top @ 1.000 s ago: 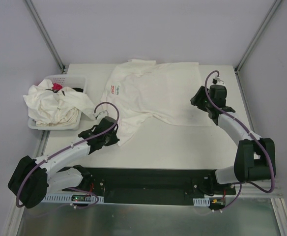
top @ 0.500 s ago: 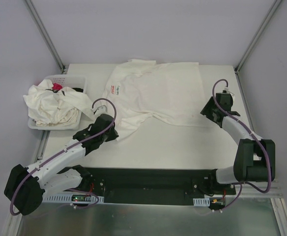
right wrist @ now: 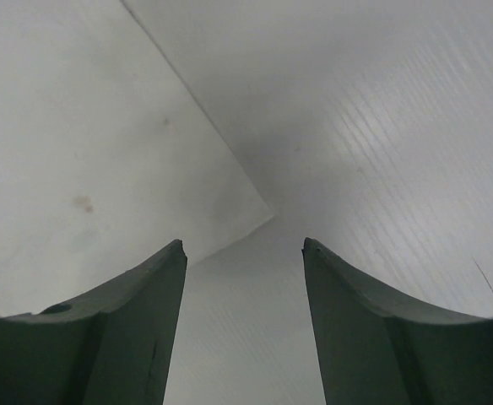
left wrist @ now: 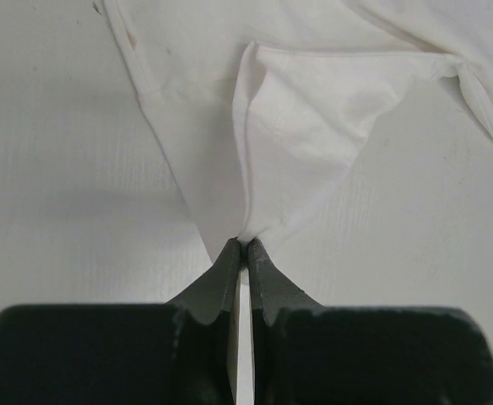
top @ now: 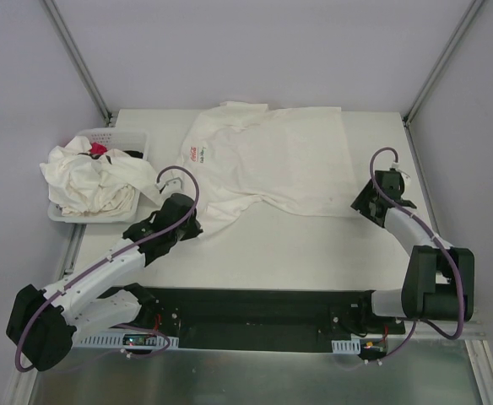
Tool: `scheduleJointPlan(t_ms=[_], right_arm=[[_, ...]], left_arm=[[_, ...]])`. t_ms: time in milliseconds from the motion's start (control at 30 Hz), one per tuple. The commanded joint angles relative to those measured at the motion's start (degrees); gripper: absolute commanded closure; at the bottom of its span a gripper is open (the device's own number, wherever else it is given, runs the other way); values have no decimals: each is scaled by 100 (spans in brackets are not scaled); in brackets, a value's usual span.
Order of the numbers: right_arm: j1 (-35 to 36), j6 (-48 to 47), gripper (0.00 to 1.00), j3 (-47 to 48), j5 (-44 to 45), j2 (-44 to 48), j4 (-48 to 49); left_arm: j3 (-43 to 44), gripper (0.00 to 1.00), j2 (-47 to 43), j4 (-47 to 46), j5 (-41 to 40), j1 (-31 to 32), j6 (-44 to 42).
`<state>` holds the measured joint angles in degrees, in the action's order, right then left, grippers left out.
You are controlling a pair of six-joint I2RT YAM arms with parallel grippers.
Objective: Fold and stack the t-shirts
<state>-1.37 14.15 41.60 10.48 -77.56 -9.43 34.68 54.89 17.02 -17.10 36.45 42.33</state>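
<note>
Nearest the arm bases, the left gripper [left wrist: 243, 243] is closed tight on a fold of fabric at the near left edge of a t-shirt [top: 272, 160], which tents up from its tips. Across the worktop [top: 297, 253], the right gripper [right wrist: 242, 245] stands partly open with nothing between its jaws, poised over the same shirt's near right corner. The shirt lies spread flat mid-worktop. Further left, a crumpled heap of t-shirts [top: 90, 181] spills over a white basket [top: 132, 135], with a red packet [top: 99, 149] showing behind it.
</note>
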Motion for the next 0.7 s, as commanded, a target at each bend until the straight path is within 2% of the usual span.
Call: scheduleJointPlan(t_ms=[0,333,667], right_arm=[[-83,78,40,-108,235,224,-85],[-109,219,42,-276,191,127,161],[-109,307,48,-197,130,-22,275]], left_arm=[[311,100,109,65,-127,56,-181],[399,100,197,109,-91,56,-233],[452,100,197,162,-127,56,-242]])
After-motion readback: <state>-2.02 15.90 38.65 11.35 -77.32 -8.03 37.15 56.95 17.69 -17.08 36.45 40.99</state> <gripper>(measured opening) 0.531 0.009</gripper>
